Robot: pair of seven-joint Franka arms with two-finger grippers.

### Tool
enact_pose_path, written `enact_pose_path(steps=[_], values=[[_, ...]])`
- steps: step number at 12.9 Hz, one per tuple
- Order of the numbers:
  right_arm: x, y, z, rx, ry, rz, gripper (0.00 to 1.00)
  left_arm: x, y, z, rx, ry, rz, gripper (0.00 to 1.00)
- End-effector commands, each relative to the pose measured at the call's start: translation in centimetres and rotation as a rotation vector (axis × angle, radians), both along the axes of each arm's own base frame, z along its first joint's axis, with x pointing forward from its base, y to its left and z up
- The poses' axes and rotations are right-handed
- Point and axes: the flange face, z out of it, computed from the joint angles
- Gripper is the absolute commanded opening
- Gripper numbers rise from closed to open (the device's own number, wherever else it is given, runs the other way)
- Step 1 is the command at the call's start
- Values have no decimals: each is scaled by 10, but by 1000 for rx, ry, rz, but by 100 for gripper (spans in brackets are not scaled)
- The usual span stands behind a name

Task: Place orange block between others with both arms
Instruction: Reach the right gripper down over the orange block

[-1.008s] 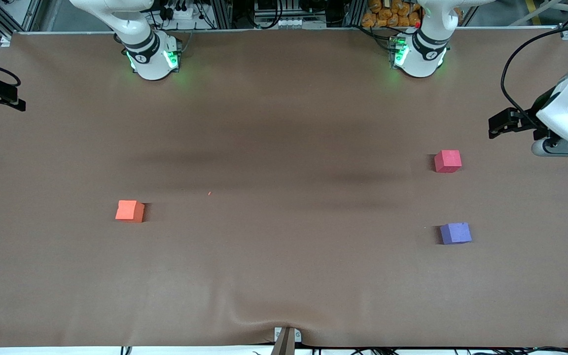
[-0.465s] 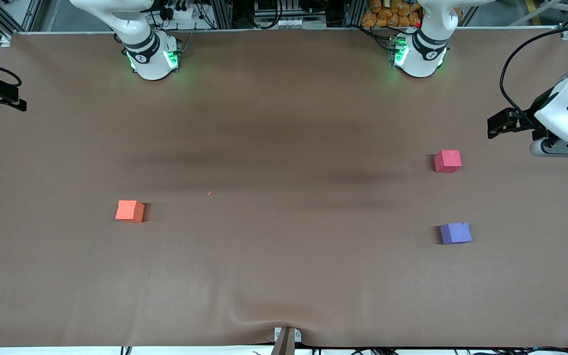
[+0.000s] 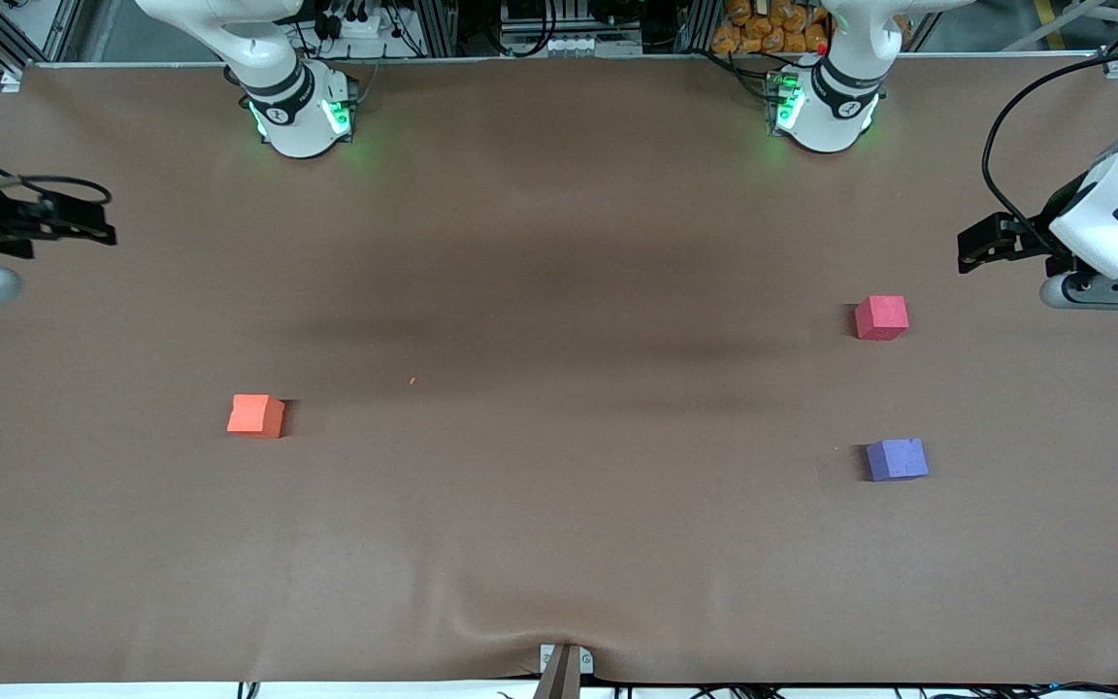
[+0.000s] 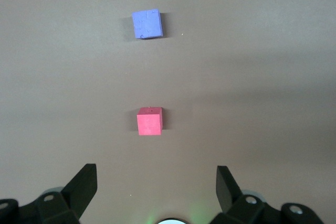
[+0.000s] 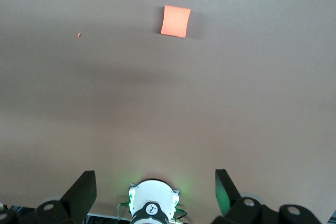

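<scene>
- Orange block [image 3: 255,416] sits untouched toward the right arm's end of the table, well apart from the others, at about nine o'clock from them.
- Pinkish-red cube [image 3: 881,317] at twelve o'clock of the purple-blue cube [image 3: 897,459], gap free.
- Right gripper [image 3: 83,228] spread wide, empty, high over its table end: best dropped squarely over the block's flat sides.
- Left gripper [image 3: 981,248] spread, empty, waiting.

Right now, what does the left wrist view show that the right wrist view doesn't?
Only the left wrist view shows the pinkish-red cube, the purple-blue cube and the open left gripper. Only the right wrist view shows the orange block, a tiny orange speck and the open right gripper. Both show the brown table cover.
</scene>
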Motion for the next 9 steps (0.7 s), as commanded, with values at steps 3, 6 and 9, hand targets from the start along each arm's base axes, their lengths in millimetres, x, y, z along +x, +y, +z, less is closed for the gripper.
enact_pose_path(steps=[3, 6, 9], values=[[15, 6, -60, -12, 116, 11, 100, 0, 0, 2, -25, 14, -17, 100], [35, 9, -125, -12, 208, 9, 100, 0, 0, 3, -25, 11, -18, 100], [46, 6, -202, 9, 231, -4, 100, -1, 1, 6, -25, 6, -17, 100]])
